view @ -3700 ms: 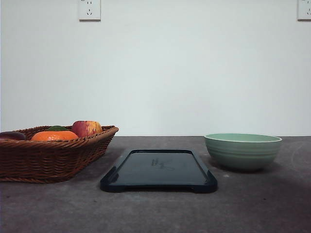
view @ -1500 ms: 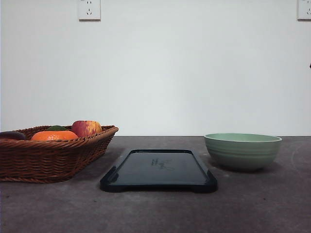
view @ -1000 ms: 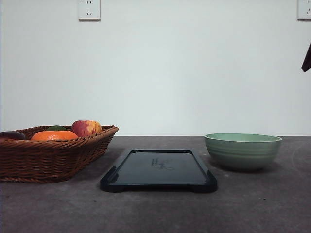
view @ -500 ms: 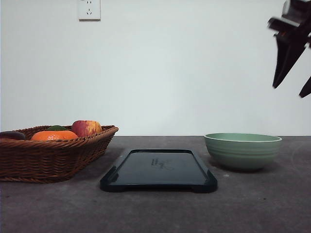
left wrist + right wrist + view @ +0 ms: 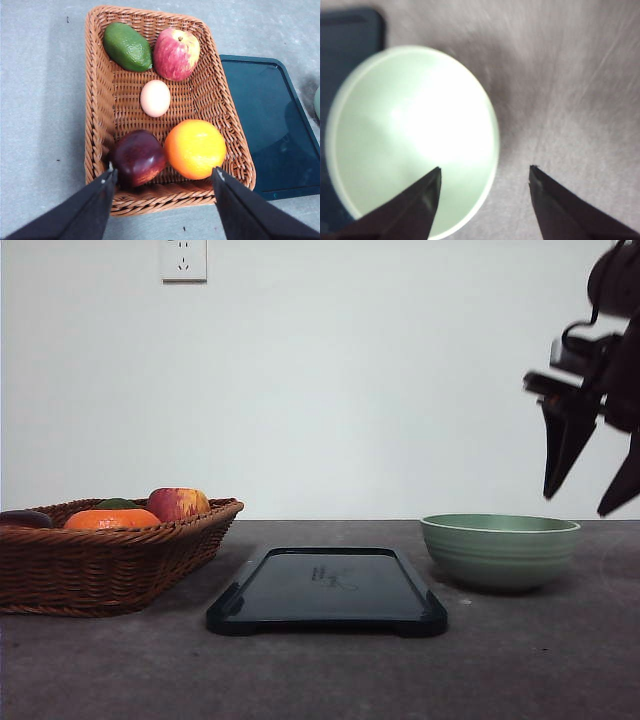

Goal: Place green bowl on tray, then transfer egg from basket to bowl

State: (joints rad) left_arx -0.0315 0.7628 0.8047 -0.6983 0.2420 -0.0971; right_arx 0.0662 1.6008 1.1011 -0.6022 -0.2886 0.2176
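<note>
Now the right gripper [image 5: 592,495], spread wide, hangs above the bowl [image 5: 499,552] at its 3 o'clock rim; lower w/ one finger inside, then pinch.

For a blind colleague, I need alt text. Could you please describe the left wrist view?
A brown wicker basket on a grey table holds a pale egg at its centre, with an avocado, an apple, an orange and a dark red fruit around it. The open left claw hovers above its near edge, and a dark tray lies beside the basket.
</note>
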